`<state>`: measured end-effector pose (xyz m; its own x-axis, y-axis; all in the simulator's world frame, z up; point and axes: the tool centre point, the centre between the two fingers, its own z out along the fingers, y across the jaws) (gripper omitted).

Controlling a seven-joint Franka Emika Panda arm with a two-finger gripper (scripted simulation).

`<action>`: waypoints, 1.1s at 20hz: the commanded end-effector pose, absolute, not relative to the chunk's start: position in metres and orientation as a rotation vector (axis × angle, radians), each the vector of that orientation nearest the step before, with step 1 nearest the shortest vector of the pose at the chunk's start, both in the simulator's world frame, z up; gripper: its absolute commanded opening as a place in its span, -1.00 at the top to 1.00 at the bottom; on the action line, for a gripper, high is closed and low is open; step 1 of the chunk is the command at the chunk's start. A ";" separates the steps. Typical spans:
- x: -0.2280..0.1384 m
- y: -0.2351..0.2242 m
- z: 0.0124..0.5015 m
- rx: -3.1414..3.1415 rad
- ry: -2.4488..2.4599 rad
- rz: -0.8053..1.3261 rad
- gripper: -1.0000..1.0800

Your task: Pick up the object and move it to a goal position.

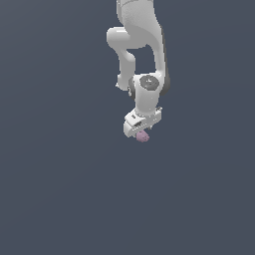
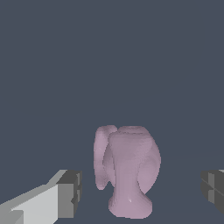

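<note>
Arm (image 1: 137, 45) reaching down in exterior view, gripper (image 1: 140, 132) directly over object (image 1: 143, 136), pink blob poking out below it, plain grey floor (image 1: 60, 189) all round, wrist view: fingers (image 2: 70, 192) spread wide, object (image 2: 129, 170) between them, touching neither.

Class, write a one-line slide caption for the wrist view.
Open hand straddling the pinkish-purple lumpy object, one finger on either side, neither touching it.
</note>
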<state>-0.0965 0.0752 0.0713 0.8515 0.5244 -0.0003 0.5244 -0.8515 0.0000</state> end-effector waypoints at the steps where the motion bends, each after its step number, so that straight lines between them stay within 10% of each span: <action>1: -0.097 0.075 0.060 3.022 0.858 -0.001 -0.92; 11: -0.097 0.075 0.034 3.021 0.862 0.000 -0.92; 12: -0.097 0.075 0.034 3.021 0.862 0.000 1.00; 22: -0.097 0.076 0.034 3.021 0.863 0.002 1.00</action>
